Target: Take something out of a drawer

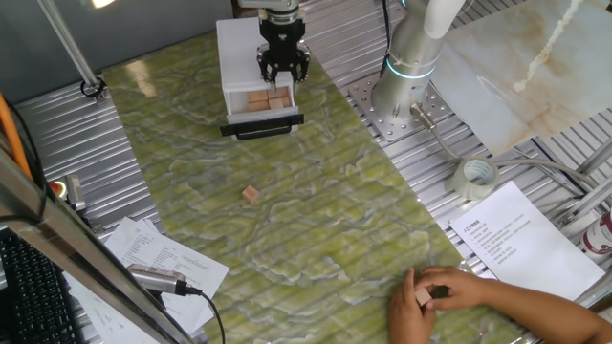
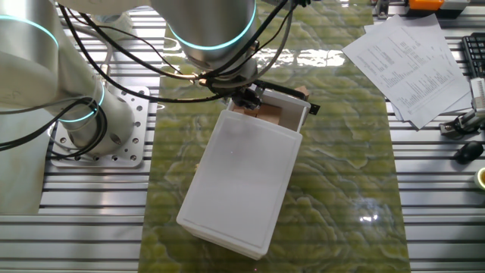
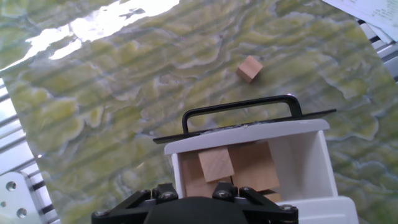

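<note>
The drawer [image 1: 260, 113] stands pulled out of the white box [image 1: 239, 53], its black bar handle [image 3: 241, 107] facing the table's middle. Several light-tan wooden blocks [image 3: 216, 165] lie in it, one tilted on top of the others. My gripper [image 1: 284, 78] hangs just above the drawer's blocks, its two fingers apart and nothing seen between them. In the hand view the two black gripper fingers show at the bottom edge, apart. In the other fixed view the arm covers only the left part of the drawer [image 2: 282, 114].
One loose block [image 1: 251, 194] lies on the green mat in front of the drawer. A person's hand [image 1: 449, 298] rests at the mat's near right edge, holding a small block. Papers [image 1: 521, 239] and a tape roll [image 1: 475, 176] sit right of it.
</note>
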`<state>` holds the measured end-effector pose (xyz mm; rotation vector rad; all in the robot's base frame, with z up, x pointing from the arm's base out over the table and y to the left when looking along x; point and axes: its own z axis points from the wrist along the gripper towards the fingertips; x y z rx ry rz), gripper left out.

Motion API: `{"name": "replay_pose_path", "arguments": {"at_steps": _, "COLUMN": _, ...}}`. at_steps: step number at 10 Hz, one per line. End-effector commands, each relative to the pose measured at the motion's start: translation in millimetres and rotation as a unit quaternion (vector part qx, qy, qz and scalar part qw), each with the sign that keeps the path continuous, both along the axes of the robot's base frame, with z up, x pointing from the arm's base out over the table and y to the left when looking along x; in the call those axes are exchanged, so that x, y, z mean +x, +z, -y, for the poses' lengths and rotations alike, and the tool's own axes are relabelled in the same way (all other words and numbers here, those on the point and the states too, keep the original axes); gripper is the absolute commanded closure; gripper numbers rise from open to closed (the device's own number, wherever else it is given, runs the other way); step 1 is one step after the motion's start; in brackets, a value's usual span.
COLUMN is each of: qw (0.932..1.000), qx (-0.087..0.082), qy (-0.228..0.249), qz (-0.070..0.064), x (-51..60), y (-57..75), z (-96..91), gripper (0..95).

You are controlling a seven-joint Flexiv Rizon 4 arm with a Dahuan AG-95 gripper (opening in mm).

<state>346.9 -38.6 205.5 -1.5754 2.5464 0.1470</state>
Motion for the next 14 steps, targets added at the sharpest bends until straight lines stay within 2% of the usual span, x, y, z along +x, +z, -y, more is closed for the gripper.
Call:
{"name": "replay_pose_path", "arguments": {"at_steps": 1, "qw": 1.0, "qx": -0.004, "qy": -0.004, "qz": 0.002, "x": 1.0, "y": -0.7, "z": -0.7, "gripper": 57.0}}
{"name": "replay_pose_path", "arguments": {"at_steps": 14, "qw": 1.0, "qx": -0.003, "qy": -0.009, "qz": 0.003, "x": 1.0, "y": -0.7, "z": -0.6, "gripper": 57.0}}
